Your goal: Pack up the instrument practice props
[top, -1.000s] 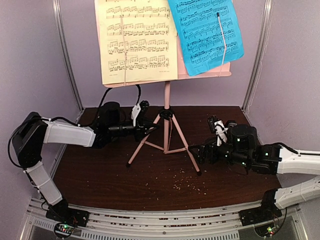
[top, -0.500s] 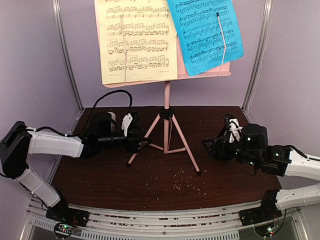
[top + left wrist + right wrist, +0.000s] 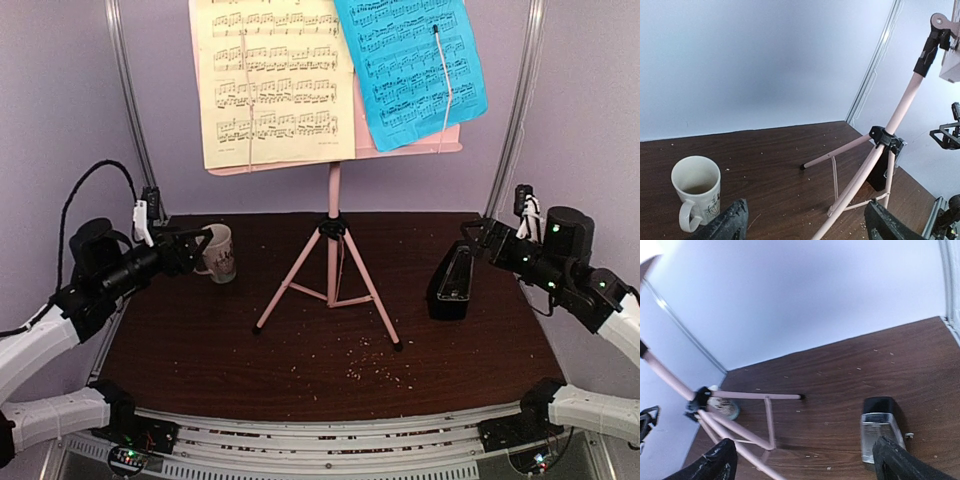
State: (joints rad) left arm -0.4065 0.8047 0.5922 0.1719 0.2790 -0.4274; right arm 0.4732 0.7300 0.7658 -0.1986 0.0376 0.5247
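Two pages on stand, metronome upright

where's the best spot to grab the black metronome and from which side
Probably the upper half, jaws across its two side faces. The metronome stands upright and tapers toward the top, so it is narrower there than at the base. Come from the right and above with the right gripper, open and nearest to it, away from the legs of the music stand.

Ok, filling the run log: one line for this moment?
left tool: open, empty, near mug | right tool: open, empty, near metronome | music stand: upright, pages on it
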